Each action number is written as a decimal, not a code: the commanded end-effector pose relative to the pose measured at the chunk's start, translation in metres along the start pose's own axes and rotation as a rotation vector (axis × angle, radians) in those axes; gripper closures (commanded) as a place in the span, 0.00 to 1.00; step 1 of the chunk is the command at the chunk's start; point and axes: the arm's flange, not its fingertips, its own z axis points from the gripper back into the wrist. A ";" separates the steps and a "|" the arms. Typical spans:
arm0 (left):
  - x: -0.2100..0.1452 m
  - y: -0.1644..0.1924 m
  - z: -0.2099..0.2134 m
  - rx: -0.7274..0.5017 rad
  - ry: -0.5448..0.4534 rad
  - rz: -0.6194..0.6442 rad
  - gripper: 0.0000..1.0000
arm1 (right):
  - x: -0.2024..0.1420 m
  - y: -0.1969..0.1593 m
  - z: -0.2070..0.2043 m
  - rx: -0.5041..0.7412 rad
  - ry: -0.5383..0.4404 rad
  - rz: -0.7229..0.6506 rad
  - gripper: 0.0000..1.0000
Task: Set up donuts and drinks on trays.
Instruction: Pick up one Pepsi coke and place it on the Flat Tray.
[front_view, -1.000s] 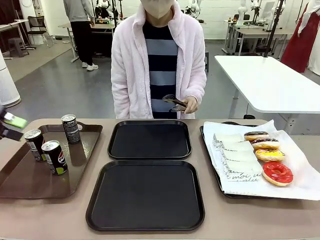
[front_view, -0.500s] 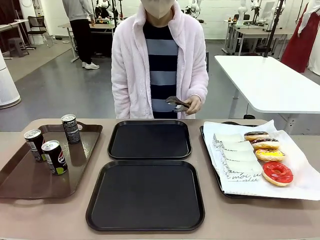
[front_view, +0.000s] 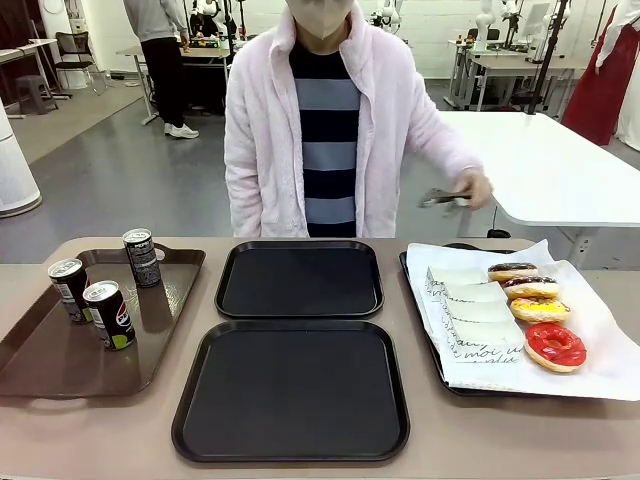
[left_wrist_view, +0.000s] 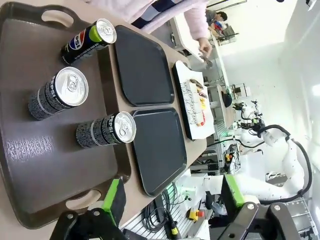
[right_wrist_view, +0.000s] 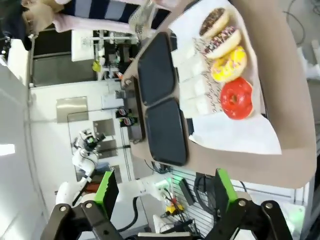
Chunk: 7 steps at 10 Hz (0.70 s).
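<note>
Wide open and holding nothing, the left hand (left_wrist_view: 172, 197) hovers to the side of three upright drinks (left_wrist_view: 57, 94) on the brown tray (left_wrist_view: 30, 150) at left. The right hand (right_wrist_view: 166, 192), equally wide, faces the donuts (right_wrist_view: 227, 65) at right. Two bare black trays (front_view: 300, 282) lie between.

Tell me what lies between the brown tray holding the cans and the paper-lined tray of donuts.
The far black tray and the near black tray, one behind the other, with nothing on either; the front view shows it.

Four donuts (right_wrist_view: 229, 64) on white paper (right_wrist_view: 235, 134)
</note>
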 end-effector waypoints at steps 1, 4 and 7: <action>0.000 -0.006 -0.004 0.034 -0.017 0.011 0.00 | -0.002 -0.003 0.007 -0.032 0.021 0.027 0.00; 0.001 -0.001 0.000 0.011 0.000 -0.001 0.00 | -0.001 -0.002 0.000 -0.015 0.008 0.000 0.00; 0.001 -0.001 0.000 0.011 0.000 -0.001 0.00 | -0.001 -0.002 0.000 -0.015 0.008 0.000 0.00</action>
